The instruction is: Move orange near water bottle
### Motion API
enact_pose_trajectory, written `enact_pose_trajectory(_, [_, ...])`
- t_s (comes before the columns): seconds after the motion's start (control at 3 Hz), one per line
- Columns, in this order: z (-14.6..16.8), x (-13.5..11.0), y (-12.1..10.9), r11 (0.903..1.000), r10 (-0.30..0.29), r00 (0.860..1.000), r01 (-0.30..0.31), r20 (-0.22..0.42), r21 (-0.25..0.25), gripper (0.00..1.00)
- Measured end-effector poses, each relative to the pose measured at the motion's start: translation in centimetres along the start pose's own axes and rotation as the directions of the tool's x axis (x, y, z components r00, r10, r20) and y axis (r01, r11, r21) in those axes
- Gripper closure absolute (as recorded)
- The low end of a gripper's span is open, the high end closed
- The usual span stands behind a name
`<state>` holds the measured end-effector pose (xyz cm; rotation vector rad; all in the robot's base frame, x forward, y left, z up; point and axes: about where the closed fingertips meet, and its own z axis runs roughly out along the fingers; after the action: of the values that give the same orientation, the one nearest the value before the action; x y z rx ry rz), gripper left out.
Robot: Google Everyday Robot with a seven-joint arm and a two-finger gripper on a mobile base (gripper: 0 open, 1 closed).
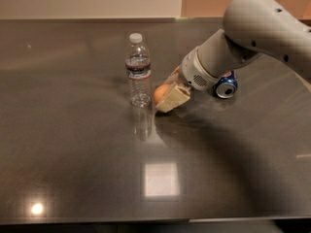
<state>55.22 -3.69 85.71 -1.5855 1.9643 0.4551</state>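
Your water bottle (139,74) stands upright on the dark table (73,154), left of centre. Just right of it, close beside its base, the orange (161,93) sits low at the tabletop. Your gripper (166,92) reaches in from the right, its tan fingers (173,100) opening beside the orange. Farther right, a blue can (226,86) shows partly behind the arm (257,28).

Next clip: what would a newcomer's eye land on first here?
The big grey arm reaches in from the right, its gripper low over the dark table, right at the orange. Just left of the orange stands the upright water bottle. A blue can sits behind the arm.
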Motion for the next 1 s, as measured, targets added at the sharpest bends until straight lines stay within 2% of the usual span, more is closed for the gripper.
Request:
enact_pose_trajectory(0.67, [0.42,-0.02,-0.02,1.0000,0.001,1.000,-0.001,0.001,-0.002,0.12])
enact_pose_trajectory(1.0, [0.43,-0.13,0.08,1.0000,-0.001,1.000,0.002,0.001,-0.003,0.00])
